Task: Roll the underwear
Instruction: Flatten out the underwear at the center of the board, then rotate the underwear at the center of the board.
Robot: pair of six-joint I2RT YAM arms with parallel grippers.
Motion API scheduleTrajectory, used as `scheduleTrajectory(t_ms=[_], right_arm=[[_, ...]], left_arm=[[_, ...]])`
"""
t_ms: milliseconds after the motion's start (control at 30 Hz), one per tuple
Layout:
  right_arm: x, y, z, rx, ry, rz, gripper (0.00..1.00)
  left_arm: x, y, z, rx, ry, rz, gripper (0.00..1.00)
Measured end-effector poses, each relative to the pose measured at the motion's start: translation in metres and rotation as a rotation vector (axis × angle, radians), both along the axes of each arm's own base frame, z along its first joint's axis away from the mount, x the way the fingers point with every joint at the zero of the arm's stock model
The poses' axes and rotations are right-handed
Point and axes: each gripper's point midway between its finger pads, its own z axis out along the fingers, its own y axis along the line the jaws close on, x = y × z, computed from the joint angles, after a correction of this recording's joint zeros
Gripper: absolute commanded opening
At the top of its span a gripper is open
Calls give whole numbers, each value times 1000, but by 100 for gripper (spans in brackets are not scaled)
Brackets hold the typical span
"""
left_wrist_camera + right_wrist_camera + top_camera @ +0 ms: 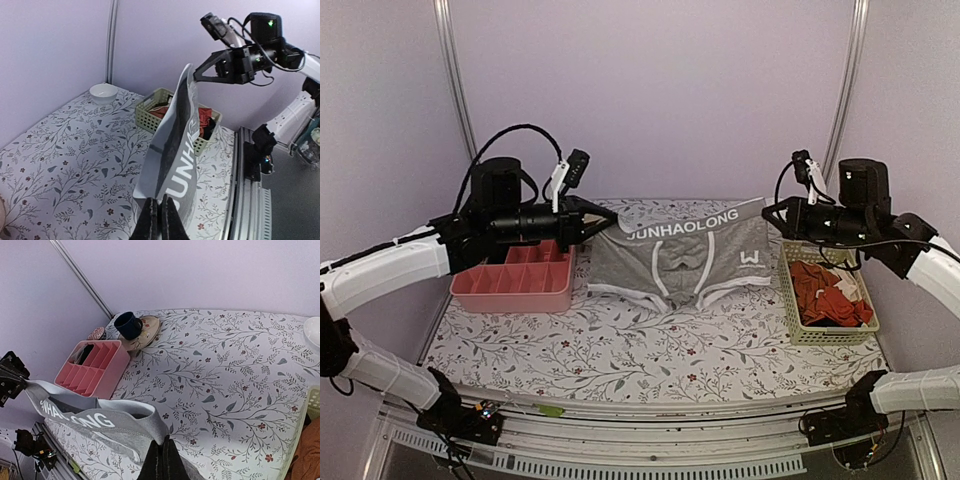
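Note:
The grey underwear [682,252] hangs stretched in the air above the table, its dark waistband with white lettering on top and the leg hems hanging down. My left gripper [600,222] is shut on the waistband's left corner. My right gripper [769,211] is shut on the right corner. In the left wrist view the waistband [176,150] runs from my shut left gripper [160,207] toward the right gripper [196,76]. In the right wrist view the cloth [107,424] runs from my shut right gripper [163,447] toward the left.
A pink divided tray [516,278] sits at the left under my left arm. A pale green basket [825,300] with orange-red and white garments sits at the right. A dark cup [128,325] on a plate and a white bowl [104,93] stand at the back.

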Motion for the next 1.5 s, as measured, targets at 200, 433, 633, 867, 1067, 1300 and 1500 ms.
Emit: scheduleTrajectory(t_ms=[200,433,633,867,1067,1300,1500], right_arm=[[-12,15,-35,-6,143,23,0],[63,-6,-164,-262,454,-180,19],[91,-44,-236,-414,629,-285,40],[98,-11,-200,-275,549,-133,28],[79,23,-228,-275,614,52,20],[29,53,-272,-332,713,223,12],[1,56,-300,-369,781,283,11]], left_arm=[[-14,-5,0,-25,34,32,0],[125,-19,-81,200,153,351,47],[188,31,-148,407,246,596,80],[174,37,-129,409,230,593,77],[137,27,-154,444,274,482,77],[115,24,-173,463,324,415,77],[106,26,-169,455,322,397,77]])
